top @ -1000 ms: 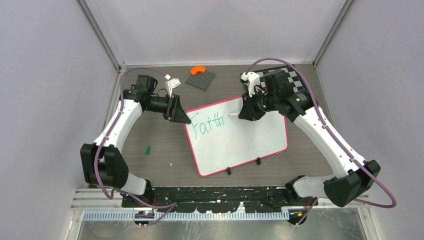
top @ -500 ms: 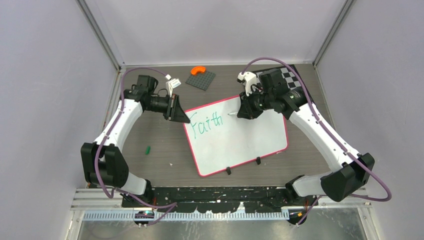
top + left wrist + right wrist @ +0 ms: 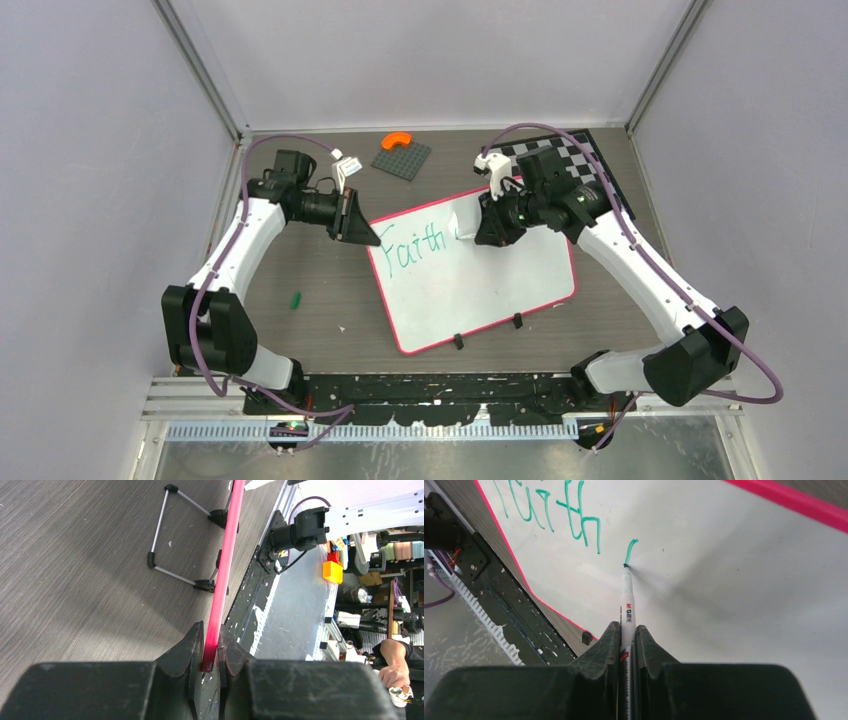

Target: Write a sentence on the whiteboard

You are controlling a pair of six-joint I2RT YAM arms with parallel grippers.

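The whiteboard lies tilted on the table, white with a red-pink rim and two black clips at its near edge. Green lettering reads "Faith"; in the right wrist view the lettering is followed by a short new stroke. My left gripper is shut on the board's rim at its far left corner. My right gripper is shut on a white marker whose green tip touches the board just right of the word.
A black-and-white checkered board lies behind the right arm. A dark grey plate with an orange piece sits at the back. A small green cap lies on the table left of the whiteboard.
My right gripper has shifted down with the marker, bringing its tip onto the board right of "Faith". The left arm and board have not moved.
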